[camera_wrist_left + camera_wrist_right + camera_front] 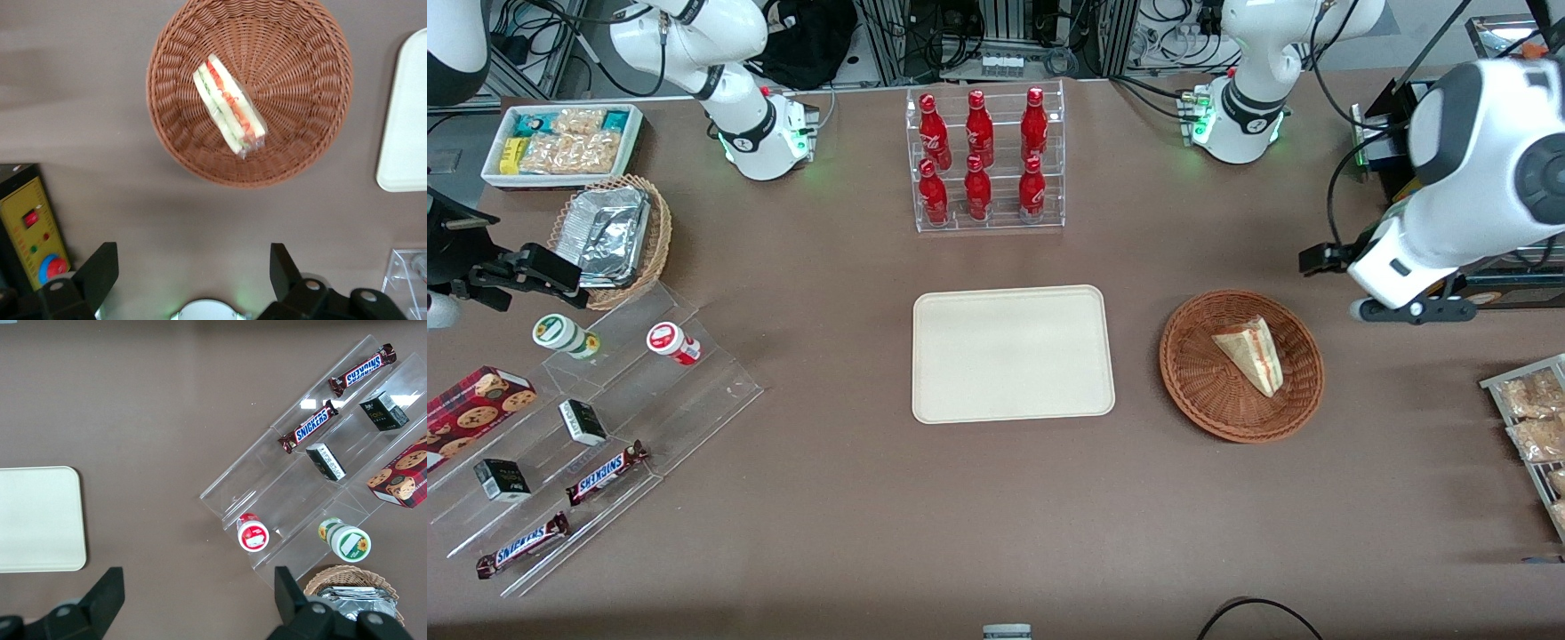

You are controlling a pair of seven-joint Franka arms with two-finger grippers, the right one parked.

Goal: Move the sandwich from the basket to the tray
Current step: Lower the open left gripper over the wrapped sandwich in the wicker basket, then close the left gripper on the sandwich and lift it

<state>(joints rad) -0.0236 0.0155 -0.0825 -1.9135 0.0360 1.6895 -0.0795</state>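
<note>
The sandwich point(1252, 354), a pale bread wedge with red, orange and green filling, lies in the round reddish-brown wicker basket point(1200, 378). Both show in the left wrist view, the sandwich point(229, 107) inside the basket point(300, 73). The cream tray point(1012, 352) lies flat beside the basket, toward the parked arm's end, and its corner shows in the left wrist view point(407, 120). My left gripper point(1405, 309) hangs high above the table, a little farther from the front camera than the basket. In the left wrist view the gripper point(191, 260) is open and empty.
A clear rack of red bottles point(985, 160) stands farther from the front camera than the tray. A yellow control box point(30, 230) sits near the gripper. Bagged snacks on a rack point(1534, 418) lie at the working arm's end. A stepped acrylic stand point(605, 427) with snacks is at the parked arm's end.
</note>
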